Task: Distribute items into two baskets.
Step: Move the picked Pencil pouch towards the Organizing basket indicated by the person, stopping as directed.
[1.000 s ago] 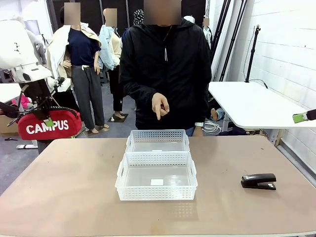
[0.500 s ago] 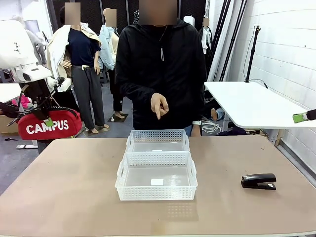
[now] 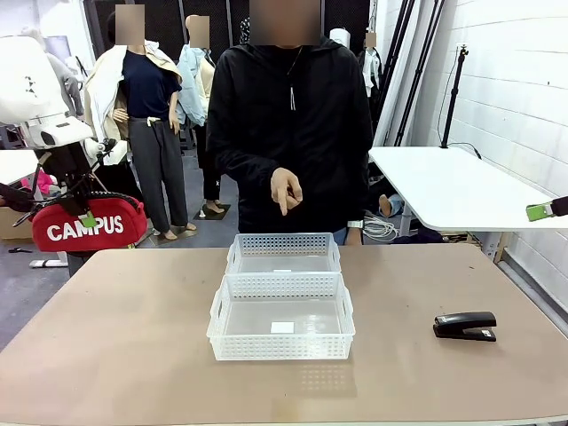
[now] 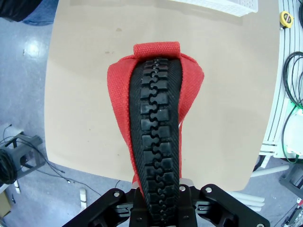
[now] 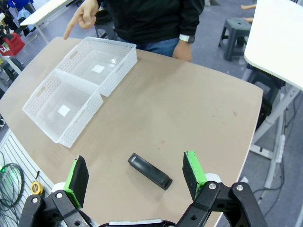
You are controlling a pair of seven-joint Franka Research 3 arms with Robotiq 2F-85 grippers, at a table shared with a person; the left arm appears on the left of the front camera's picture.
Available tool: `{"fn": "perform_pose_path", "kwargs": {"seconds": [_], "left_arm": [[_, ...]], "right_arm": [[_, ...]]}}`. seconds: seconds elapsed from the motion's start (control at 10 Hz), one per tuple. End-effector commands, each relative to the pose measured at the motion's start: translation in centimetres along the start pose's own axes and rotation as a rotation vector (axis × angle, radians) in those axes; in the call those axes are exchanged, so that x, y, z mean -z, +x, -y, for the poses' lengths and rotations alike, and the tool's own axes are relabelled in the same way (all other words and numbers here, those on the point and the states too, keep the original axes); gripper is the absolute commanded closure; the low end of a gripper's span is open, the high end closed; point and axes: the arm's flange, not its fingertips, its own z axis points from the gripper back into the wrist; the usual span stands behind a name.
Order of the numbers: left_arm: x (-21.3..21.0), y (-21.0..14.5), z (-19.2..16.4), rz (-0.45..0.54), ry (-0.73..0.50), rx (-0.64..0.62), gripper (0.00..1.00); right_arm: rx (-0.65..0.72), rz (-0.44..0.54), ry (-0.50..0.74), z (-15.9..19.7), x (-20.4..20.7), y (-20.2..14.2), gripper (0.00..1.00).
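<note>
My left gripper [image 3: 86, 216] hangs off the table's left end, shut on the top of the red CAMPUS pouch [image 3: 89, 227]. In the left wrist view the pouch [image 4: 120, 118] and its black zipper hang from the closed jaws over the table's edge. The black stapler [image 3: 465, 326] lies on the table at the right. My right gripper [image 5: 136, 174] hovers open high to the right of the stapler [image 5: 149, 171]. Two white baskets stand mid-table, end to end: the far basket [image 3: 284, 242] and the near basket [image 3: 281, 344], both empty. The person's hand [image 3: 286, 190] points down over the far basket.
The person stands at the far side, the other hand [image 5: 182, 48] on the table edge. A white side table [image 3: 453, 191] stands beyond the right end. A tape measure [image 4: 284, 18] lies on the robot's base. Bare tabletop [image 3: 133, 337] surrounds the baskets.
The person has shifted slightly to the left, still pointing. Neither arm, the pouch nor the stapler has moved.
</note>
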Motion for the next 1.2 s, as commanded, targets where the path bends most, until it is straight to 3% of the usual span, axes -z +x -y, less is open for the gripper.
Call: {"fn": "perform_pose_path", "kwargs": {"seconds": [0.0, 0.2, 0.7, 1.1], "left_arm": [[0.0, 0.0, 0.0, 0.000, 0.000, 0.000, 1.00], [0.1, 1.0, 0.4, 0.025, -0.015, 0.019, 1.00], [1.0, 4.7, 4.1, -0.020, -0.081, 0.042, 1.00], [2.3, 7.4, 7.1, -0.050, -0.046, 0.116, 1.00]], "right_arm": [[-0.004, 0.025, 0.018, 0.1, 0.3, -0.1, 0.00], [-0.004, 0.025, 0.018, 0.1, 0.3, -0.1, 0.00], [-0.004, 0.025, 0.018, 0.1, 0.3, -0.1, 0.00], [-0.004, 0.025, 0.018, 0.1, 0.3, -0.1, 0.00]]}}
